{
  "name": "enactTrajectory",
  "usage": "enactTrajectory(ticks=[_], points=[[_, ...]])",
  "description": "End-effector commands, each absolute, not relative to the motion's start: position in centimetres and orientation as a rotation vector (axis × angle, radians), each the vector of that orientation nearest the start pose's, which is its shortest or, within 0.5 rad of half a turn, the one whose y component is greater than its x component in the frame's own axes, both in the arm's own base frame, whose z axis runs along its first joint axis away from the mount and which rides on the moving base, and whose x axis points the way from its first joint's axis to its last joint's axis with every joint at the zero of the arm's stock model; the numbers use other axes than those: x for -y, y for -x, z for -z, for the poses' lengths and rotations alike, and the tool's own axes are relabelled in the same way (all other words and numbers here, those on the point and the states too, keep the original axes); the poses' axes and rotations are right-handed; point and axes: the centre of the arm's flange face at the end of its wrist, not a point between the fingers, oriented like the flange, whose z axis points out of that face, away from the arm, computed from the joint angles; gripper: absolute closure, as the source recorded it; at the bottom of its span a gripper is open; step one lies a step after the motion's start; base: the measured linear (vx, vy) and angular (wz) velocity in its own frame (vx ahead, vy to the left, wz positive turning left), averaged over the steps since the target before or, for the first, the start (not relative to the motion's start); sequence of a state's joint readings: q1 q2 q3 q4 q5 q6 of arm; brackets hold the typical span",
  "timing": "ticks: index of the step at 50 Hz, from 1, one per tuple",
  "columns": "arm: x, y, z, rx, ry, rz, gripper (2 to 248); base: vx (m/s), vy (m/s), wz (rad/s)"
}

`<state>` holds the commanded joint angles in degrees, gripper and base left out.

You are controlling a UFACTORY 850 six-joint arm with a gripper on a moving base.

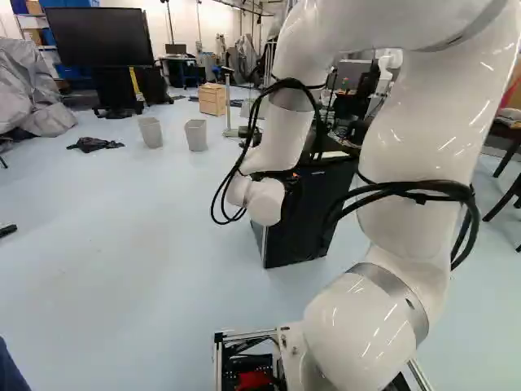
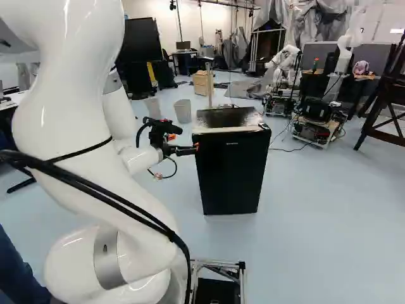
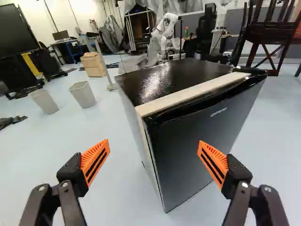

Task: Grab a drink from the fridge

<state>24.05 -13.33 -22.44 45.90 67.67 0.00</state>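
1. The black fridge (image 2: 231, 174) is standing ahead, its door (image 3: 202, 136) probably concealing the drink.
2. The end effector (image 3: 154, 142) is holding its fingers spread near the door's left edge, presumably for opening.
3. Far left, bins (image 3: 83, 94) are standing.

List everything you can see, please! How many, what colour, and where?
Fridge: one, black, pale edges, on the floor ahead of the gripper
Bins: two, grey, beyond the fridge
Crate: one, light wood, behind the bins
Screen: one, black, upper left of left base view
Cloth: one, dark, on the floor before the screen
Sheets: several, grey, left of left base view
Other robots: at least two, white, beyond the fridge
Far clutter: uncountable, mixed colours, at the back
My arm: one, white, black cables
Gripper: one, black, two orange pads, open, near the fridge
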Motion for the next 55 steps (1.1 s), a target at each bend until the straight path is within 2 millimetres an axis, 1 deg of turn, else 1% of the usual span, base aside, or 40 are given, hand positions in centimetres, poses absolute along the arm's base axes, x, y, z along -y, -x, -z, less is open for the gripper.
enactTrajectory(ticks=[25, 48, 55], points=[[-12.0, -37.9, -29.8, -0.75, 2.561, 2.072, 3, 0.0, 0.0, 0.0], [-14.5, -39.1, -27.3, -0.893, 2.559, 2.187, 3, 0.0, 0.0, 0.0], [-15.2, -39.4, -27.0, -0.947, 2.548, 2.217, 3, 0.0, 0.0, 0.0]])
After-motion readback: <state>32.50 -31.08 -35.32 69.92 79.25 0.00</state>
